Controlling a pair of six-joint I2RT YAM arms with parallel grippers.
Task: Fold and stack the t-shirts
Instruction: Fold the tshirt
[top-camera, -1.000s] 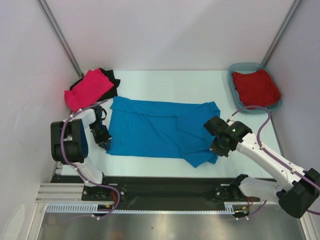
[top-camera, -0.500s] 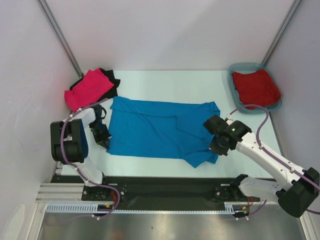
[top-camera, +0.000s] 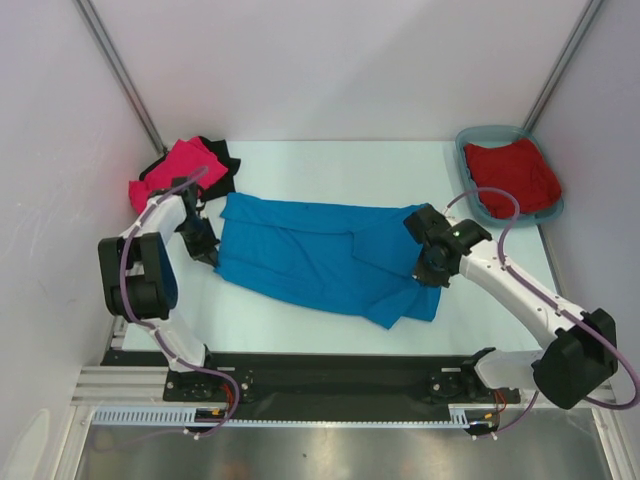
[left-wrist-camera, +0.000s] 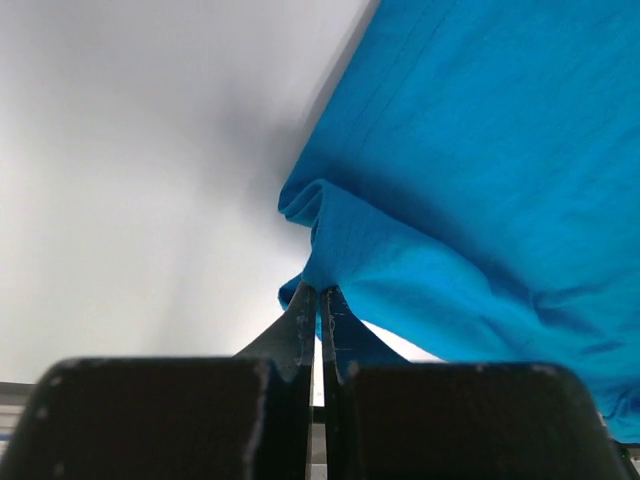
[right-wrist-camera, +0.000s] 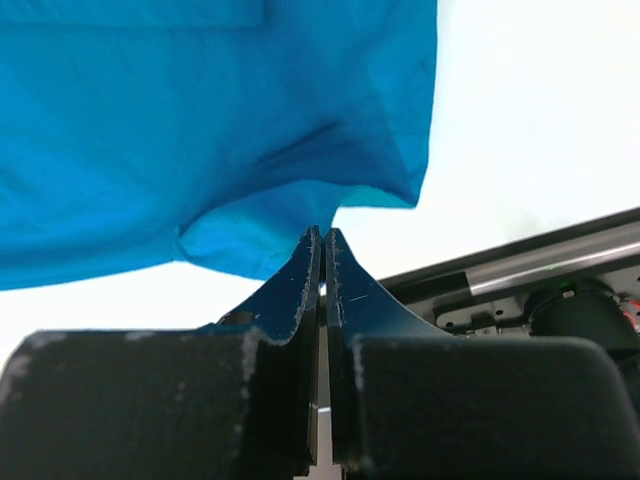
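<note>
Over the table (top-camera: 330, 170), left jaws and right jaws each pinch the blue t-shirt (top-camera: 310, 255).

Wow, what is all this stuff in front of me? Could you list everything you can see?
blue shirt: one, bright blue, spread mid-table
pink shirt: one, hot pink, far left corner
black shirt: one, black, partly under the pink shirt
red shirt: one, dark red, in the tub
tub: one, teal, far right corner
table: one, white, under everything
left pincer: one, black, shut on the blue shirt's left end
right pincer: one, black, shut on the blue shirt's right end
</note>
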